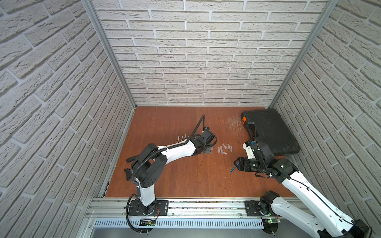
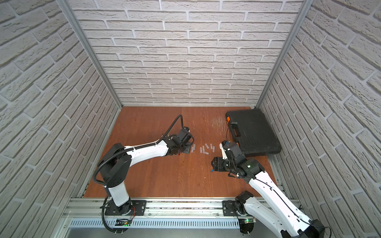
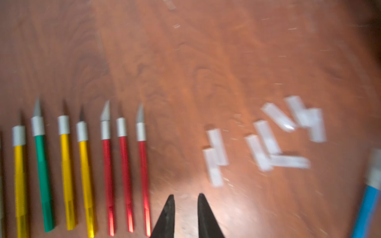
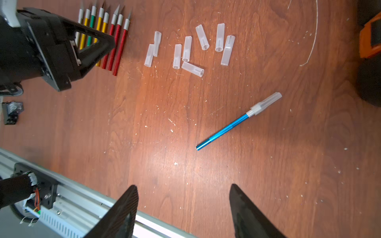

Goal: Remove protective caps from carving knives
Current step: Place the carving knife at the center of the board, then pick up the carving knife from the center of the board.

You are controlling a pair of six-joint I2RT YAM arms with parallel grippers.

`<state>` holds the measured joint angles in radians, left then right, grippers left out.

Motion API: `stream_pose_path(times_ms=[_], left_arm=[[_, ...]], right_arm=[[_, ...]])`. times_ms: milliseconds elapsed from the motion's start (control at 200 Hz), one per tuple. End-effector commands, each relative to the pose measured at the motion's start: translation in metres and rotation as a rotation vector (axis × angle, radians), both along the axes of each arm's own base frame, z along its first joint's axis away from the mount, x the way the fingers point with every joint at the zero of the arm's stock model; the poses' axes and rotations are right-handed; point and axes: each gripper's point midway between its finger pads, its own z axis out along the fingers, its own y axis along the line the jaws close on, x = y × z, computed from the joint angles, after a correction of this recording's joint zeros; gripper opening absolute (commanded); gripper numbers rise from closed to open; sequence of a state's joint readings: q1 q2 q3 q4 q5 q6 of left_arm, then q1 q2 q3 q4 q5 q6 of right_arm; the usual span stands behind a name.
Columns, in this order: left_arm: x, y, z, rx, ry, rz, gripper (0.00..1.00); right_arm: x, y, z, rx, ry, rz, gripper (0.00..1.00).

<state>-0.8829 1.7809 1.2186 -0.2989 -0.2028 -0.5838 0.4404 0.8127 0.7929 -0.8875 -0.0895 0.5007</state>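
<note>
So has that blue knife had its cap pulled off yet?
No, the blue knife has a translucent cap over its blade end, and it lies apart from the loose caps.

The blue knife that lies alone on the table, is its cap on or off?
On. In the right wrist view a translucent cap covers the blade end of the blue knife; no blade shows.

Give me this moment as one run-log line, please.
left end effector: open, empty | right end effector: open, empty | blue knife: capped, lying free | loose caps: eight
</note>
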Motion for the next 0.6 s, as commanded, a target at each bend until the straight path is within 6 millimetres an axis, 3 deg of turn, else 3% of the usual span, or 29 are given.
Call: stream_pose_path(times_ms=[0, 225, 385, 595], left_arm=[[-0.023, -0.029, 0.019, -0.098, -0.005, -0.159, 0.22], [-0.06, -0.079, 0.03, -0.146, 0.004, -0.369, 0.24], [-0.074, -0.108, 0.022, -0.133, 0.019, -0.457, 0.26], [-0.086, -0.145, 0.004, -0.136, 0.054, -0.554, 0.3]], right_arm=[[-0.02, -0.002, 0.024, 0.021, 0.01, 0.03, 0.7], [-0.043, -0.029, 0.059, -0.06, -0.043, 0.02, 0.73], [-0.055, -0.049, 0.072, -0.126, -0.06, -0.009, 0.73], [-0.064, -0.059, 0.084, -0.131, -0.123, -0.024, 0.73]])
